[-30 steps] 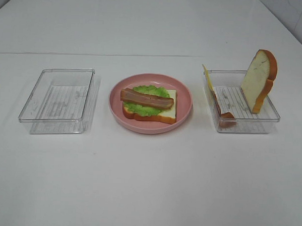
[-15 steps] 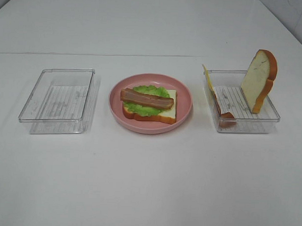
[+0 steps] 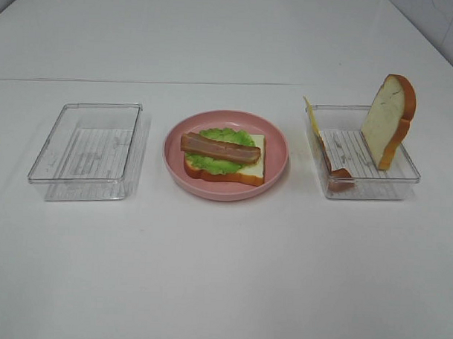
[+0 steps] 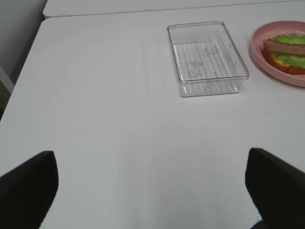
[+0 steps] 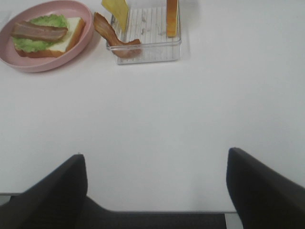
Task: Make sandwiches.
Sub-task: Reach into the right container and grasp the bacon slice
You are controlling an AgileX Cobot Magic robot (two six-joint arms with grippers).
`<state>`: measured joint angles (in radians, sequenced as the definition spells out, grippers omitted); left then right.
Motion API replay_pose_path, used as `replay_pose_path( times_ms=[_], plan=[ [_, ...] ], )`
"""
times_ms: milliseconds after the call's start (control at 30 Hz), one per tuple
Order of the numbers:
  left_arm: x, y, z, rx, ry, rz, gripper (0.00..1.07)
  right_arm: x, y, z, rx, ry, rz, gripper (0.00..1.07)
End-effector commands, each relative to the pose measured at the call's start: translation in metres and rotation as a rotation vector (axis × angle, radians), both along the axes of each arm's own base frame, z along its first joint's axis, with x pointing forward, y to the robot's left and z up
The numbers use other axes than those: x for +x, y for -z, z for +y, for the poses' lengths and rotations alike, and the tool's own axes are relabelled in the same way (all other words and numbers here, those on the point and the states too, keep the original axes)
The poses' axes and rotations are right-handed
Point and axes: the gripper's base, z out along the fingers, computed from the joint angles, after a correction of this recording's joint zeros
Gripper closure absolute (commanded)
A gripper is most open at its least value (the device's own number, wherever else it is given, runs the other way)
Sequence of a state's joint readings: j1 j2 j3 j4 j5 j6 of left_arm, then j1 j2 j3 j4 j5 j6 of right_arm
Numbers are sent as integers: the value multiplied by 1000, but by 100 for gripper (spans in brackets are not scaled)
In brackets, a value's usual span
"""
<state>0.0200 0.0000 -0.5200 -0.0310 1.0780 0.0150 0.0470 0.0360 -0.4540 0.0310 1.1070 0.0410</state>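
A half-built sandwich [image 3: 223, 158] lies on the round pink plate [image 3: 279, 153]: a bread slice [image 3: 249, 169], a green lettuce leaf [image 3: 210, 163] and a bacon strip [image 3: 220, 148] on top. In the right-hand clear tray [image 3: 375, 178] a second bread slice [image 3: 388, 119] leans upright, a yellow cheese square [image 3: 312, 117] stands against the near-plate wall, and another bacon strip [image 3: 334, 170] hangs over the corner. Neither arm shows in the high view. My left gripper [image 4: 150, 157] is open over bare table, well short of the empty tray [image 4: 207, 57]. My right gripper [image 5: 155, 157] is open, well back from the filled tray [image 5: 147, 47].
An empty clear tray [image 3: 86, 146] stands left of the plate. The white table has a seam running across behind the trays. In the left wrist view the table's left edge [image 4: 24, 67] drops off well away from the empty tray.
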Motion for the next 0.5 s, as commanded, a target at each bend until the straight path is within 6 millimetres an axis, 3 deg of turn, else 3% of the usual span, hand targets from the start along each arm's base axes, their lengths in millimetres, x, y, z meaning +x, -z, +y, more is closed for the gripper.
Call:
replay_pose_path(
  times_ms=[33,267,300,367,400,433,467,500],
  plan=[
    [-4,1,-1,-14,-20,-29,7,9,0,0,-14,-5,60,30],
    [-3,1,-1,-15,-20,-25,7,32,-12,2,-25,-19,181,30],
    [-3,1,-1,-15,-20,-25,7,47,-23,3,-29,-28,263,30],
    [-3,1,-1,-16,-19,-25,7,54,-28,3,-31,-28,295,30],
    [-3,1,-1,-17,-18,-25,7,73,-42,4,-25,-22,340,30],
    [-3,1,-1,-17,-18,-25,7,73,-42,4,-25,-22,340,30],
    [-3,1,-1,-18,-18,-25,7,95,-55,5,-11,-6,381,30],
    [-3,1,-1,-18,-18,-25,7,95,-55,5,-11,-6,381,30]
  ],
)
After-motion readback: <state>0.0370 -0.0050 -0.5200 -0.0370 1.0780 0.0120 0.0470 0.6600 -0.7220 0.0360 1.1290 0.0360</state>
